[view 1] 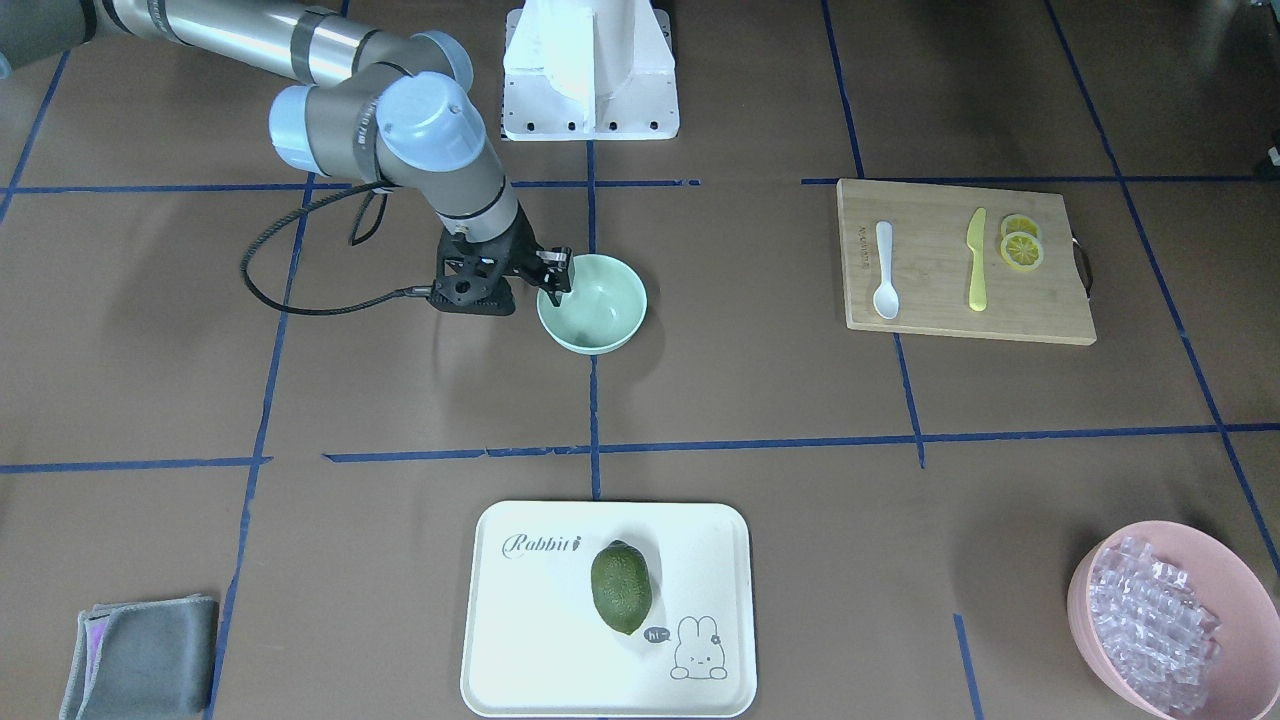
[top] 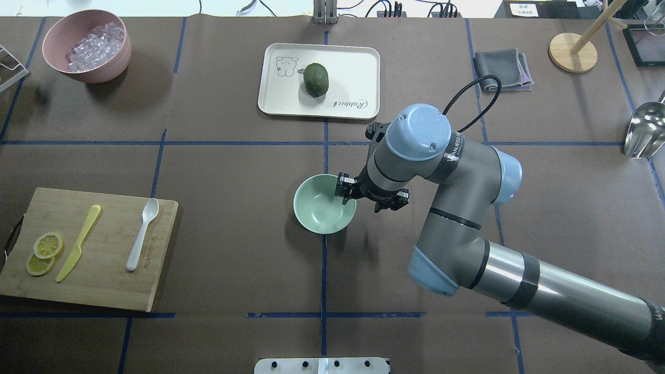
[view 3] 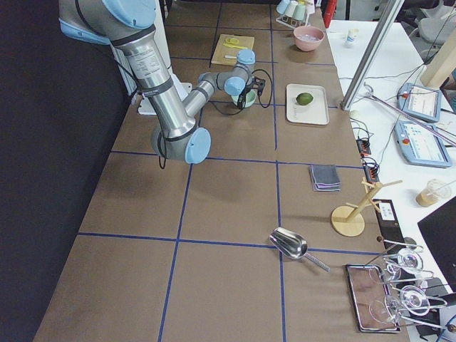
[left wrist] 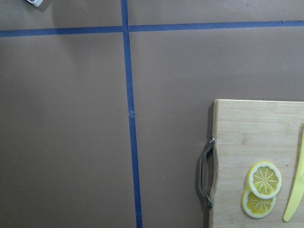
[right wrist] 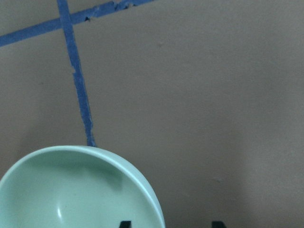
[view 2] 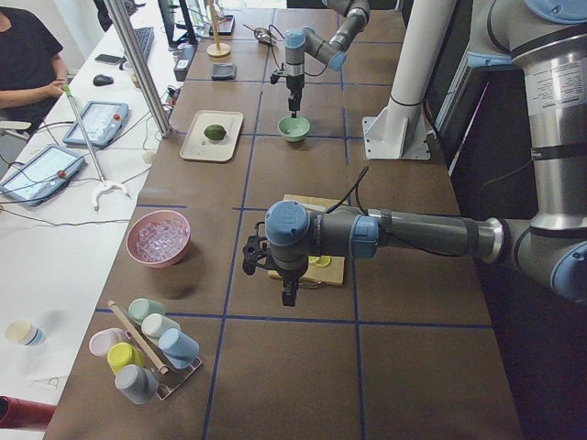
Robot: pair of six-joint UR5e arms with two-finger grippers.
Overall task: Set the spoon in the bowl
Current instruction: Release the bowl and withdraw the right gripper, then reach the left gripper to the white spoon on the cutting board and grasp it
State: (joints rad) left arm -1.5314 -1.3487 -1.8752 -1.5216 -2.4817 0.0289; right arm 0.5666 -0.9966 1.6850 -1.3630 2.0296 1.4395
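Well, my spoon (top: 142, 234) lies near-vertical on the board (top: 104, 291) at lower left overhead, nearest my left gripper (view 2: 288, 298), whose state I cannot tell, while my right gripper (view 1: 557, 285), unclenched, straddles the rim of the bowl (top: 319, 215) at mid-frame.

White spoon (view 1: 885, 272), mint-green bowl (view 1: 604, 312), yellow knife (view 1: 977, 262), blue-taped brown table (view 1: 760, 400)

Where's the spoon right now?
In the overhead view the spoon lies on the wooden cutting board at left, just right of the yellow knife.
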